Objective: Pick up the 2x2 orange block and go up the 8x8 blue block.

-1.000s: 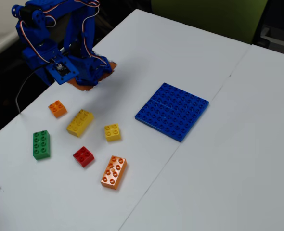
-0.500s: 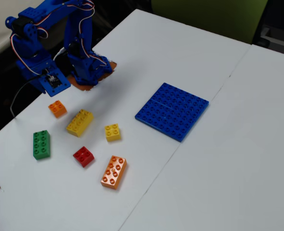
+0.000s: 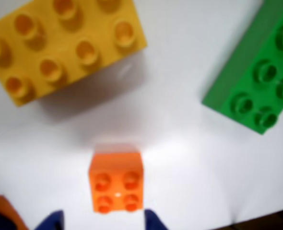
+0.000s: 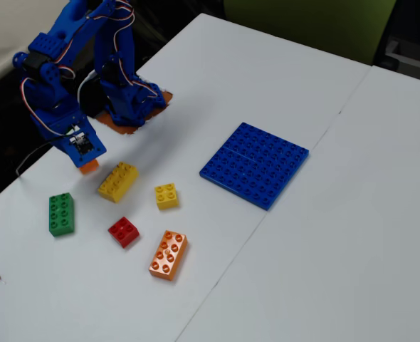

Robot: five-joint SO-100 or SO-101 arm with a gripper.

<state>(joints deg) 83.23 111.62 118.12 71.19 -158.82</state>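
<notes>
The 2x2 orange block [image 3: 115, 182] sits flat on the white table, just ahead of my gripper [image 3: 103, 221] in the wrist view. The gripper is open, and its two dark blue fingertips [image 3: 153, 221] show at the bottom edge, spaced wider than the block and not touching it. In the fixed view the gripper [image 4: 87, 161] hangs low over the block, of which only an orange sliver [image 4: 90, 168] shows. The 8x8 blue block [image 4: 255, 164] lies flat well to the right, with nothing on it.
A yellow eight-stud brick [image 3: 64, 45] [image 4: 118, 181] and a green brick [image 3: 256, 81] [image 4: 61, 213] lie close beyond the orange block. A small yellow brick [image 4: 166, 196], a red brick [image 4: 124, 231] and a long pale orange brick [image 4: 168, 254] lie nearer the table's front. The arm's base [image 4: 128, 103] stands at the back left.
The arm has swung down and toward the table's left edge. Its gripper now covers the small orange block, which lay in plain sight before. No brick has moved.
</notes>
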